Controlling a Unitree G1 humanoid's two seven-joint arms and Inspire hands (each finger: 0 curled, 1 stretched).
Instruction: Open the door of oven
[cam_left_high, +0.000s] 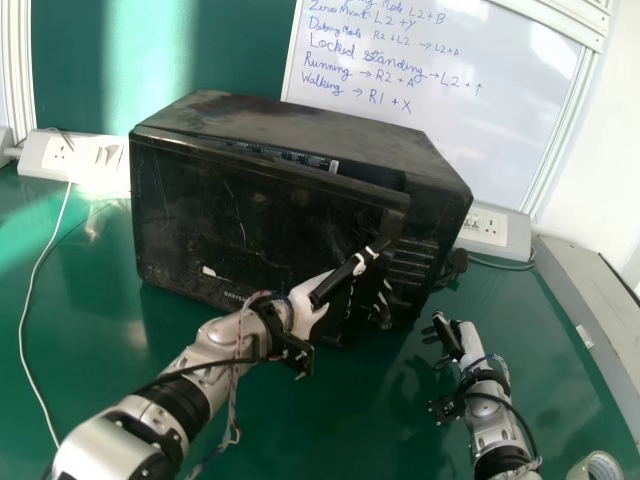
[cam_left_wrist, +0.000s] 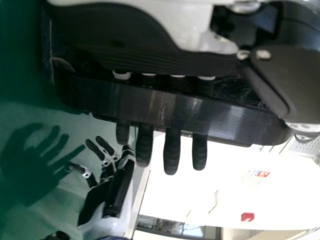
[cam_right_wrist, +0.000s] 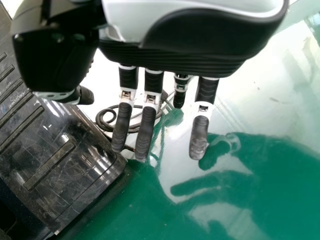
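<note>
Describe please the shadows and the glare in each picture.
Head view: bright patches on the green wall; left wrist view: hand-shaped shadow on the table, shine along the oven door's edge; right wrist view: pale glare and dark, hand-like shadows.

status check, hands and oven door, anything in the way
Left hand open, straight fingers reaching past the free edge of the oven door; right hand open, beside the oven. Door ajar. No obstacle seen before it but the left hand.
</note>
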